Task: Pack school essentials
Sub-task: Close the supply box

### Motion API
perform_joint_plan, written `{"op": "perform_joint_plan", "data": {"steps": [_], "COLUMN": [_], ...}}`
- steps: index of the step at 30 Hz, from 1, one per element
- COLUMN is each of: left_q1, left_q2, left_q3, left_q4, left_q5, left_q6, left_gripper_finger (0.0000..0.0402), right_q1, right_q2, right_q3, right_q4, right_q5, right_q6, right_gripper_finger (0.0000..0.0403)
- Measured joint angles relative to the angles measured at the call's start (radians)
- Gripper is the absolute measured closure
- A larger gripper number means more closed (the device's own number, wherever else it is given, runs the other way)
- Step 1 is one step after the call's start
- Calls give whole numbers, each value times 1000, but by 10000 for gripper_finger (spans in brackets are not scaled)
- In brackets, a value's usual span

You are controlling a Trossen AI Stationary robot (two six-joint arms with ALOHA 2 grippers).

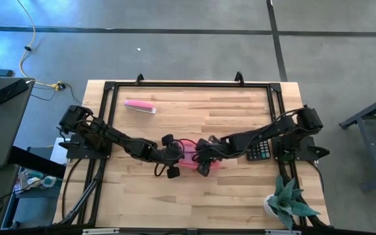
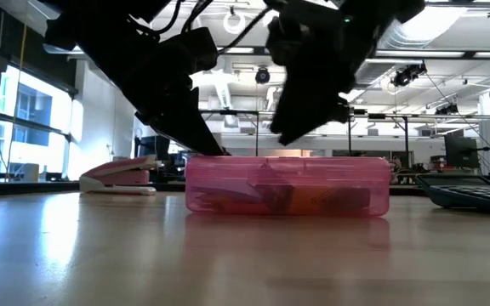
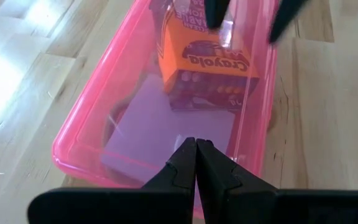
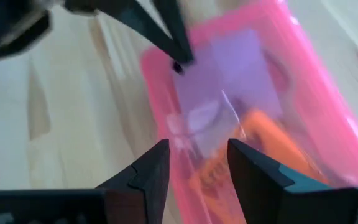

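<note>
While both arms converge at the worktop's (image 1: pixel 240 189) centre, the translucent pink plastic case (image 2: pixel 287 184) holds an orange crayon box (image 3: pixel 207 59) and a pale square note pad (image 3: pixel 166 127). Left hand (image 3: pixel 196 152), at 9 o'clock, is closed and empty; right hand (image 4: pixel 197 165), at 3 o'clock, is parted and empty. The case looks light, stiff and slick; its long rims would give the surest hold.

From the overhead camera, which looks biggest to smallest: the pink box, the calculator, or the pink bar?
1. Pink box, though the arms cover much of it.
2. Calculator, partly hidden under the right arm.
3. Pink bar.
The first two are unsure.
</note>
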Motion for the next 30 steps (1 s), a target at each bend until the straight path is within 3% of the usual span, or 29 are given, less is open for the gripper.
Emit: {"op": "perform_joint_plan", "data": {"steps": [9, 20, 24, 30], "left_q1": [0, 0, 0, 0], "left_q2": [1, 1, 1, 2], "left_q3": [-2, -2, -2, -2], "left_q4": [-3, -8, -8, -8], "left_q5": [2, 26, 24, 16], "left_q6": [-6, -26, -24, -22], "left_gripper_finger": [401, 401, 401, 401], "right_q1": [-10, -18, -19, -20], "right_q2": [87, 127, 127, 127], "right_q3": [8, 12, 12, 11], "right_q4": [55, 11, 6, -4], "right_q5": [-76, -73, -73, -73], "right_q6": [7, 31, 30, 31], "right_gripper_finger": [252, 254, 282, 361]}}
